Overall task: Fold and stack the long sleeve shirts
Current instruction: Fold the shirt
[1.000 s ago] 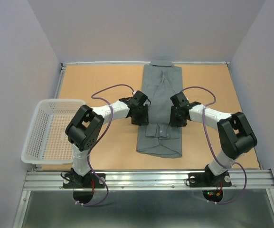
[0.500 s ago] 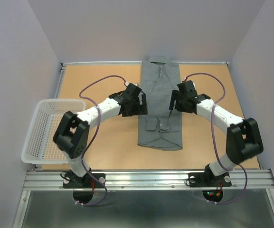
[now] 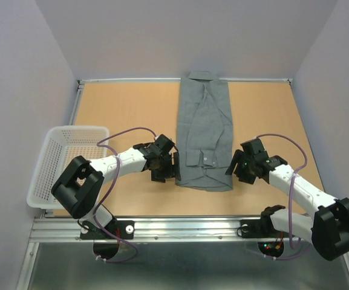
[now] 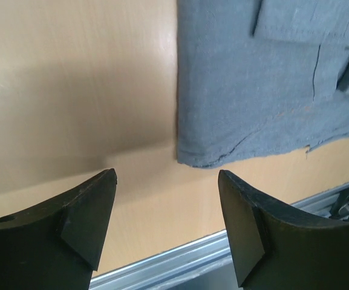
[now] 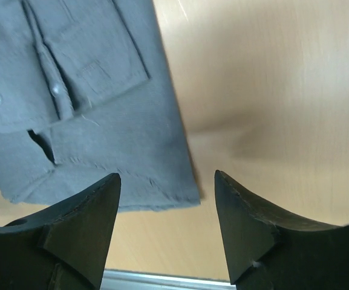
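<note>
The grey long sleeve shirt (image 3: pixel 203 136) lies flat down the middle of the table as a narrow strip, collar at the far edge, both sleeves folded in with cuffs near the hem. My left gripper (image 3: pixel 175 167) is open and empty just left of the hem's near left corner (image 4: pixel 192 158). My right gripper (image 3: pixel 233 166) is open and empty just right of the hem's near right corner (image 5: pixel 186 196). The shirt shows in the left wrist view (image 4: pixel 265 78) and the right wrist view (image 5: pixel 83 109) beyond the open fingers.
A white mesh basket (image 3: pixel 47 181) stands at the table's left near edge. The metal rail (image 3: pixel 186 226) runs along the front edge, close behind both grippers. Walls close in the table's far and side edges.
Both grippers have moved from mid-shirt towards me, down to the hem corners, the left on the left side, the right on the right. The shirt lies a little farther from me than before.
</note>
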You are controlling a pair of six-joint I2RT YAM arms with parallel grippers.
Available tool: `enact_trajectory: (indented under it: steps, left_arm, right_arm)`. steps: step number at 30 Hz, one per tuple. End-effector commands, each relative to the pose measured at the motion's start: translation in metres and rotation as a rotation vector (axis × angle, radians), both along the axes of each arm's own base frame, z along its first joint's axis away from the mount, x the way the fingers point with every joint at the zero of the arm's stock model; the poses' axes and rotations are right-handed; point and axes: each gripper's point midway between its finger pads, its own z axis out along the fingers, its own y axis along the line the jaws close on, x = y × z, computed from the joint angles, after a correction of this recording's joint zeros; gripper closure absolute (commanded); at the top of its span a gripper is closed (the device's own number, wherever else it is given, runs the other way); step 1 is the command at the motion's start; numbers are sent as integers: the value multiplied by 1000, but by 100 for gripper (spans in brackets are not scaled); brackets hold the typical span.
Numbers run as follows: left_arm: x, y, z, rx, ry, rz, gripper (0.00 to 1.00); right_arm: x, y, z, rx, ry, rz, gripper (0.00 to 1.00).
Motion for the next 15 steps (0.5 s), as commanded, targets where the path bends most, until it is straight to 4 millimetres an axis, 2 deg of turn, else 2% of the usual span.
enact_trajectory:
  steps: [1, 10, 15]
  left_arm:
    - [-2, -21, 4, -72, 4, -12, 23]
    - [-6, -28, -9, -66, 18, -15, 24]
    - [-11, -25, -18, -56, 39, -16, 24]
  right_arm:
    - [-12, 14, -4, 120, 19, -29, 34]
    - [-26, 14, -23, 153, 47, -56, 36]
    - [-31, 15, -31, 157, 69, -54, 37]
